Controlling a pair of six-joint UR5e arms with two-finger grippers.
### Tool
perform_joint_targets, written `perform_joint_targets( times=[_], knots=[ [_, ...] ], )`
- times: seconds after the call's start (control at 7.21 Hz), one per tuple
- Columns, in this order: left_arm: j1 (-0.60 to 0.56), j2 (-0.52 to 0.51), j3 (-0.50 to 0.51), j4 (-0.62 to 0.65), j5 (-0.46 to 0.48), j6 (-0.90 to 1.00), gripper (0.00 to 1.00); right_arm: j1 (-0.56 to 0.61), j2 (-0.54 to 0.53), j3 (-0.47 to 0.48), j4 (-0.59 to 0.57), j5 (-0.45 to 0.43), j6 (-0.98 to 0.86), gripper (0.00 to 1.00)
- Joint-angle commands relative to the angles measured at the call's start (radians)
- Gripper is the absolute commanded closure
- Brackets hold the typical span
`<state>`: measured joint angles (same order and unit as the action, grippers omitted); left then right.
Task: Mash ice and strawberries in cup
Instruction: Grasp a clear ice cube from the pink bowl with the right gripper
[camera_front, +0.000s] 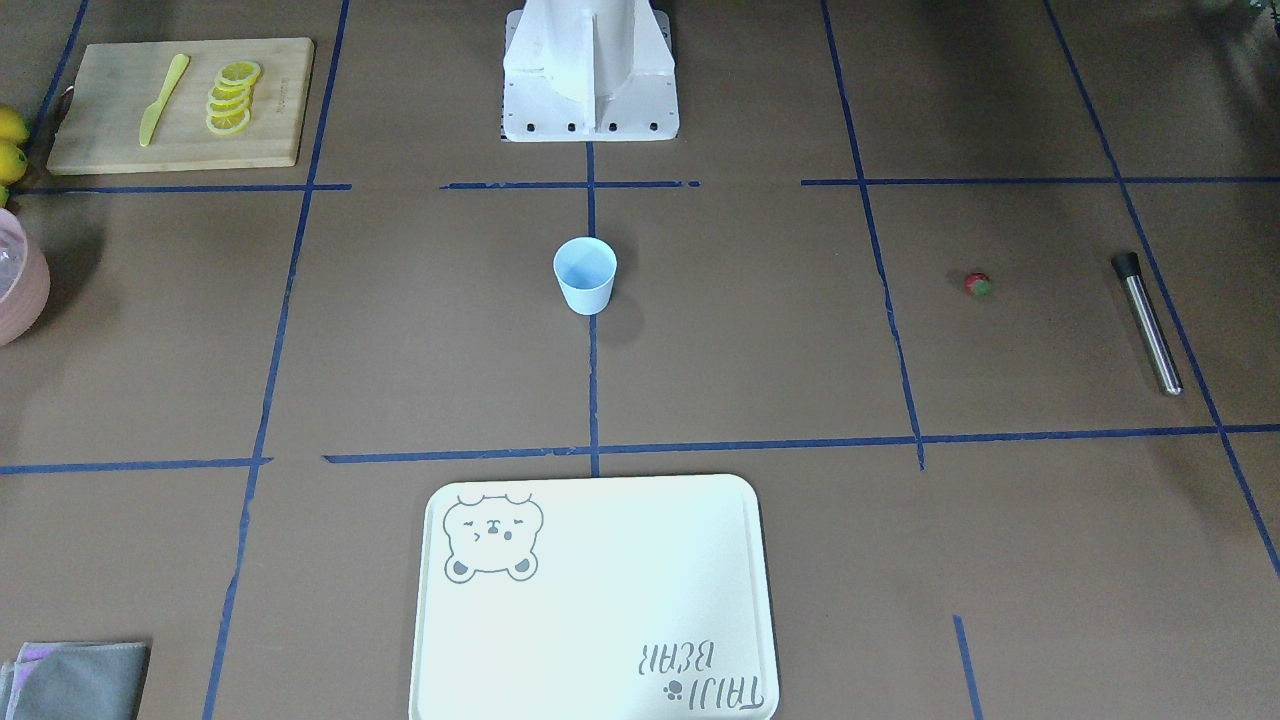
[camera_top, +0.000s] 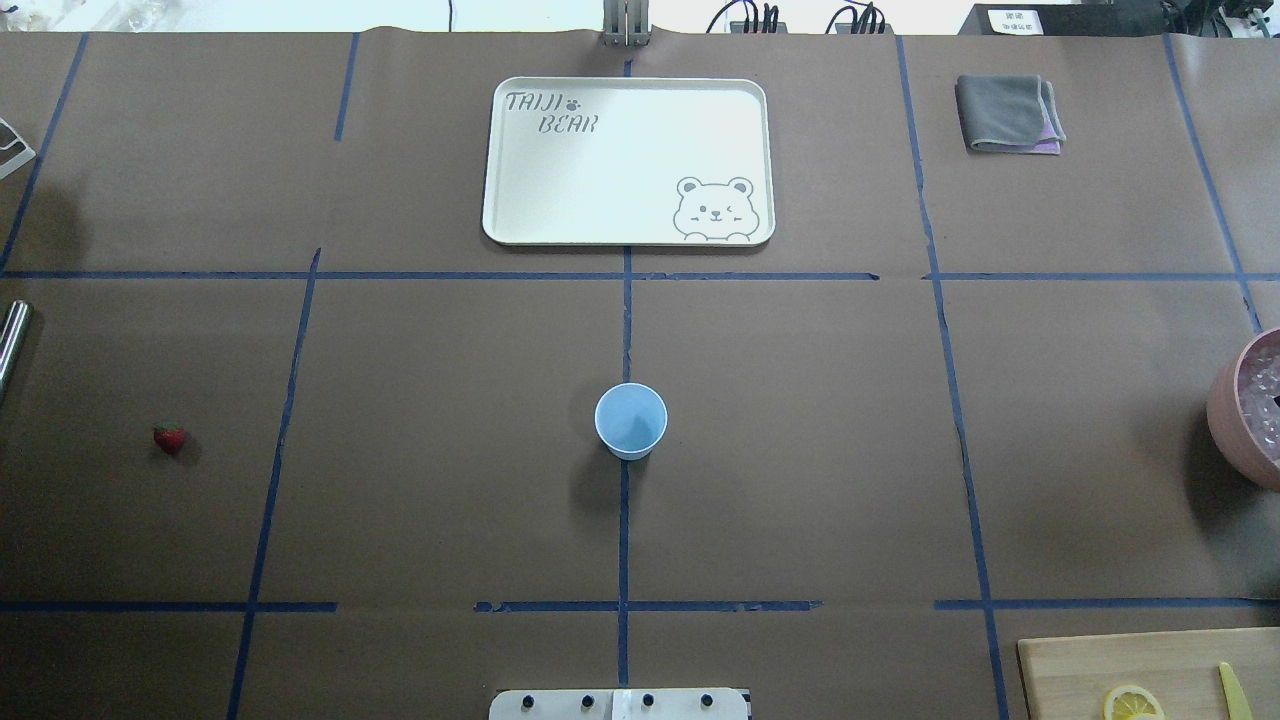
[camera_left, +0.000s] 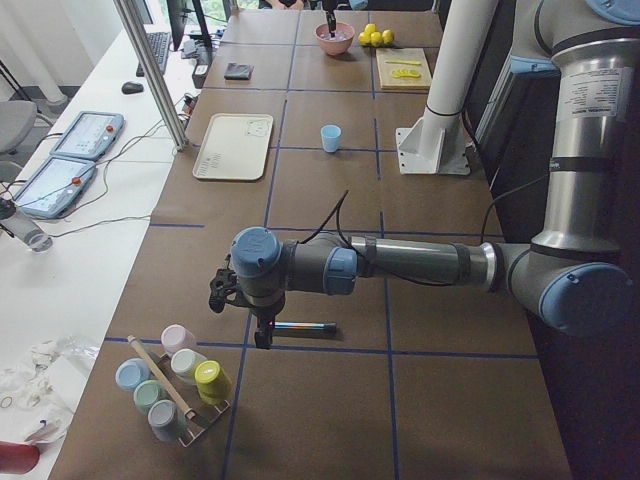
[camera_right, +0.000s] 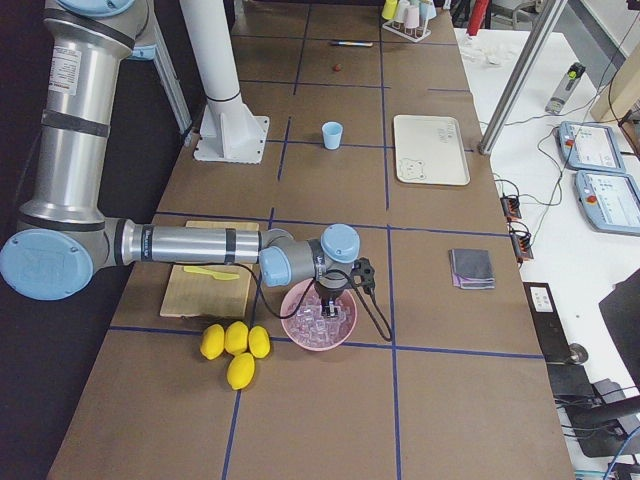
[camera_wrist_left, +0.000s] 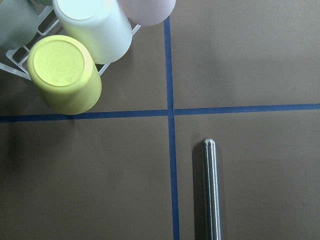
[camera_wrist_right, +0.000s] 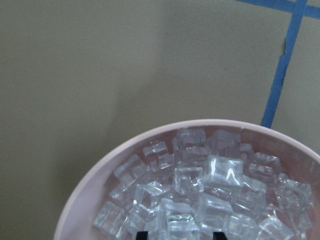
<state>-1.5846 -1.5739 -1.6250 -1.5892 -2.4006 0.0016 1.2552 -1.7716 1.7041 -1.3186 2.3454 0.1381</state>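
The light-blue cup stands upright at the table's middle, also in the overhead view. The tiny red strawberry lies alone on the robot's left side. Several ice cubes fill the pink bowl. My right gripper hangs over the ice, its two dark fingertips apart and empty. My left gripper points down near a steel rod. I cannot tell whether it is open.
A cream bear tray lies on the far side from the robot's base. A wooden board holds lemon slices and a yellow knife. Lemons lie beside the bowl. A rack of coloured cups stands near the left gripper. A grey cloth is folded.
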Motion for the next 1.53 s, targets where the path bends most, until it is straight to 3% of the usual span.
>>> perform_joint_targets(
  times=[0.0, 0.55, 0.69, 1.11, 1.39],
  knots=[
    [0.0, 0.0, -0.001, 0.0, -0.002, 0.0, 0.0, -0.008, 0.0, -0.006, -0.001, 0.0, 0.0, 0.47],
    [0.0, 0.0, -0.003, 0.0, -0.003, 0.0, 0.0, -0.016, 0.001, -0.017, -0.001, 0.0, 0.0, 0.47],
    [0.0, 0.0, -0.003, 0.0, -0.003, 0.0, 0.0, -0.016, 0.001, -0.017, -0.001, 0.0, 0.0, 0.55],
    [0.0, -0.002, -0.001, 0.0, -0.003, 0.0, 0.0, -0.016, 0.003, -0.015, -0.001, 0.002, -0.009, 0.97],
    [0.0, -0.005, -0.004, 0.002, -0.005, 0.0, 0.0, 0.01, 0.006, 0.046, -0.001, 0.003, -0.009, 0.99]
  ],
)
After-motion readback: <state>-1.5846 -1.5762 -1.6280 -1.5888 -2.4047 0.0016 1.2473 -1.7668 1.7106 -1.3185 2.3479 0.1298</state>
